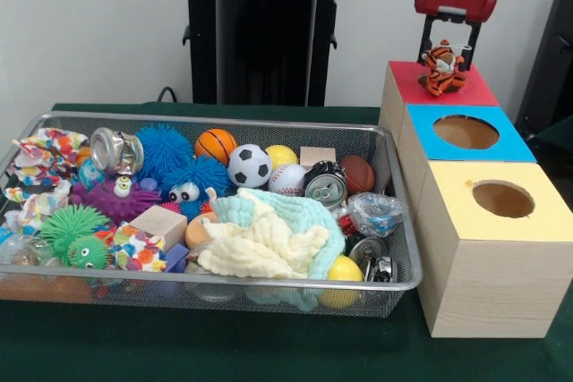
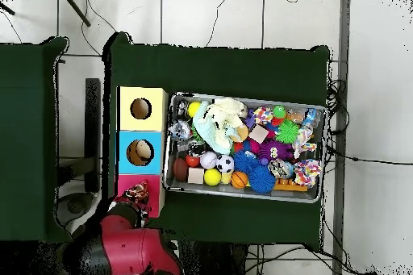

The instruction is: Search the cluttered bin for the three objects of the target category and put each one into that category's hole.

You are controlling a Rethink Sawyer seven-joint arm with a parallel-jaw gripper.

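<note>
Drop-off step: gripper [image 1: 445, 53] open around the tiger plush [image 1: 440, 67] over the far red box [image 1: 474, 89]; next it needs to drop into that hole.

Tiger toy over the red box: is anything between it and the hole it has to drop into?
Nothing visible. The tiger toy sits at the hand right above the red box, covering the spot where the hole should be. The hole itself is hidden beneath the toy.

bin [image 1: 405, 221]: packed rim to rim, no free gap | blue box hole [image 1: 466, 131], yellow box hole [image 1: 502, 199]: open | red box [image 1: 466, 91] top, 12 o'clock of blue: blocked by tiger toy [image 1: 441, 67] | worktop [image 1: 269, 355]: bare at bin's 6 o'clock
</note>
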